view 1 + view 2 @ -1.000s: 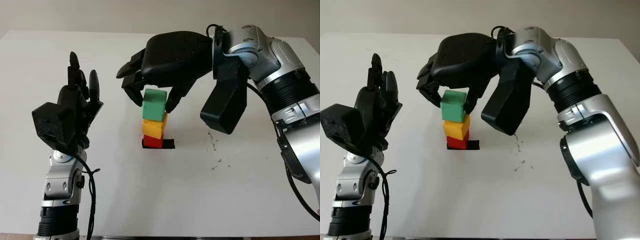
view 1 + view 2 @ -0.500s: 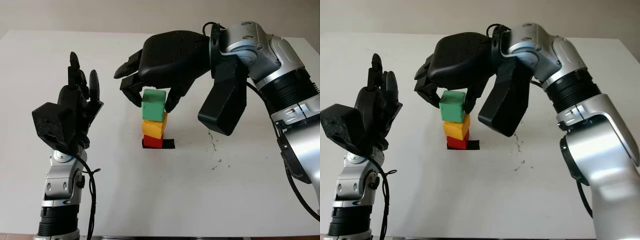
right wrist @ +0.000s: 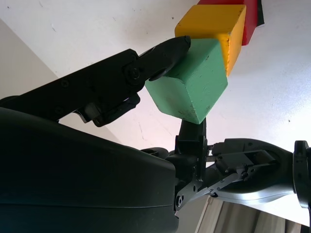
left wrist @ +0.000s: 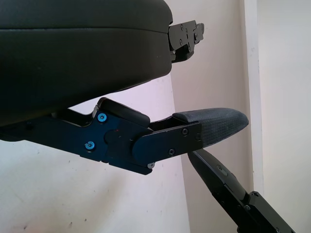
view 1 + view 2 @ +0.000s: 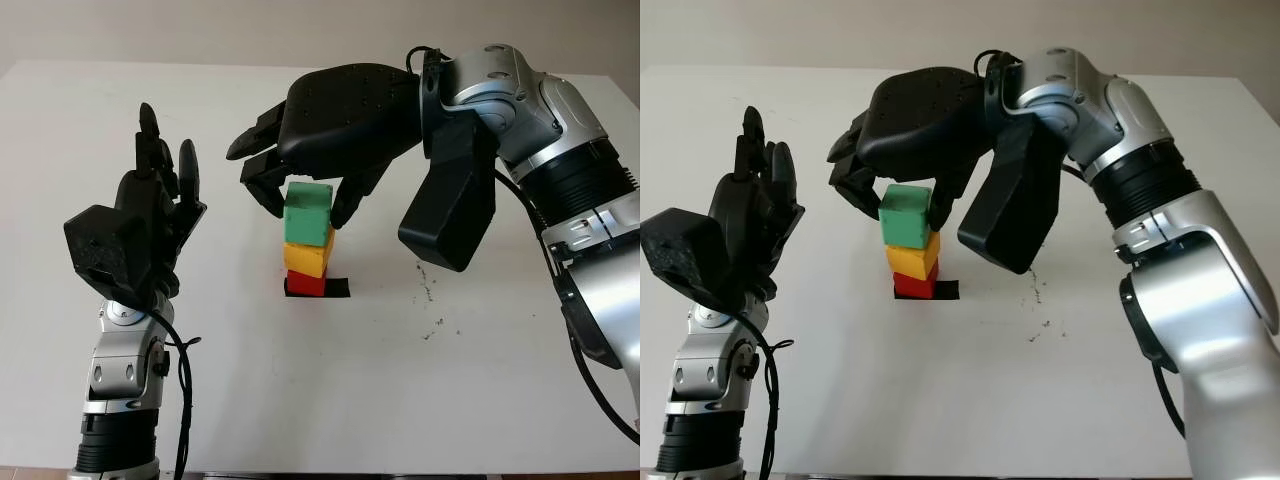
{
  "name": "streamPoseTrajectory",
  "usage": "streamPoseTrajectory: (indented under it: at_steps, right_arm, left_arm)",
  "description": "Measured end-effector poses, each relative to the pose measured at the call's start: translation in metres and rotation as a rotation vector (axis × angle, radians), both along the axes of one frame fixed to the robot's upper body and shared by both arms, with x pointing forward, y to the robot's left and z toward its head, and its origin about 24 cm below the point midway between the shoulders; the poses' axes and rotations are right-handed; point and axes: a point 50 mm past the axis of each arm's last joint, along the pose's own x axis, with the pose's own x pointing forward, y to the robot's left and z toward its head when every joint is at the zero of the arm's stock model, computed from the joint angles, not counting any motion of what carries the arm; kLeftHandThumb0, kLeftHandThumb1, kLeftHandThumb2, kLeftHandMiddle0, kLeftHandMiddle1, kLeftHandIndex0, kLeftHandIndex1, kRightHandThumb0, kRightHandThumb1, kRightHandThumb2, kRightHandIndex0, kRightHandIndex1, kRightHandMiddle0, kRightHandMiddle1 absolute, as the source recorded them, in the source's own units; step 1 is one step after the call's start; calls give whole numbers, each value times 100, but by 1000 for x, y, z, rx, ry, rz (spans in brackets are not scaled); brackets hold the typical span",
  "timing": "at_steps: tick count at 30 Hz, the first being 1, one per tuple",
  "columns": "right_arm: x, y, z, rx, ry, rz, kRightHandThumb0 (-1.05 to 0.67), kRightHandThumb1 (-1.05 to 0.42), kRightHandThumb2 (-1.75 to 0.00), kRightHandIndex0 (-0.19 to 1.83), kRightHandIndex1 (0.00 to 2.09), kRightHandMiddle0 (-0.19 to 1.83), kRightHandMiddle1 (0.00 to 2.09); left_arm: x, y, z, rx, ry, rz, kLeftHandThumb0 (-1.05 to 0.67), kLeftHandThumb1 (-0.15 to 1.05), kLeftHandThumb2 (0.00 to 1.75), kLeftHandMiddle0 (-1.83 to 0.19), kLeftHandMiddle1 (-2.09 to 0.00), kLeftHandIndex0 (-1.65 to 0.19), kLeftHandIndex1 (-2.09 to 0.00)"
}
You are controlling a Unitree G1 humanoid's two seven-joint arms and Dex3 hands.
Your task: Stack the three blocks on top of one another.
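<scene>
Presently, your right hand (image 5: 300, 185) straddled the green block (image 5: 307, 213) atop yellow block (image 5: 306, 258) and red block (image 5: 306, 285), fingers loosening, withdrawal due; left hand (image 5: 135, 235) open beside the stack.

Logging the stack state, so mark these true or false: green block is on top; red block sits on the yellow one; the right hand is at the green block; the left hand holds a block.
1. The green block is on top: true.
2. The red block sits on the yellow block: false; red is at the bottom, on the table, with yellow on it.
3. The right hand is at the green block: true; a fingertip touches it.
4. The left hand holds a block: false; it is open, raised off to the stack's side.
</scene>
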Motion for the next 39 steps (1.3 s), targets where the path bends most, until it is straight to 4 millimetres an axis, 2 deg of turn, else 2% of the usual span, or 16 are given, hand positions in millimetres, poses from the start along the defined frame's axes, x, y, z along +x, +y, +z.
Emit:
streamPoseTrajectory:
  at_steps: [13,17,21,24,25,28,30,33,35,39]
  right_arm:
    - [1,0,-5,-10,-10,0,-42,-95,-5,31,5,38,151]
    - [1,-1,-6,-4,-4,-1,-47,-90,-4,33,6,39,152]
    - [2,-1,-7,-4,-1,-2,-49,-89,-5,28,4,24,169]
    - [1,-2,-7,-9,4,1,-49,-90,-5,25,2,14,171]
    - [1,-2,-7,-12,6,1,-49,-91,-6,22,2,5,162]
    - [1,-3,-10,-58,18,-7,-55,-93,-5,9,2,-12,105]
    - [1,-4,-13,-106,34,-17,-60,-91,-5,0,4,-8,61]
    - [0,-6,-11,-150,61,-45,-76,-88,-5,-16,1,-17,13]
    - [-1,-8,-8,-160,82,-61,-78,-89,-6,-19,0,-19,3]
    - [-1,-15,6,-97,120,-110,-81,-91,-7,-19,0,-19,0]
  left_arm:
    - [0,0,0,-2,0,-1,-77,105,64,19,0,19,0]
    - [0,0,0,-2,0,-1,-77,105,64,19,0,19,0]
    - [0,0,0,-3,0,-1,-77,105,64,19,0,19,0]
    - [0,0,0,-2,0,-1,-77,105,64,19,0,19,0]
    - [0,0,0,-2,0,-1,-78,105,64,19,0,19,0]
    - [0,0,0,-2,0,-1,-77,105,64,19,0,19,0]
    - [0,0,0,-3,0,-1,-77,105,64,19,0,19,0]
    - [0,0,0,-4,0,-2,-78,105,64,19,0,19,0]
    - [0,0,0,-3,0,-1,-78,105,65,19,0,19,0]
    - [0,0,0,-2,0,-1,-78,105,65,19,0,19,0]
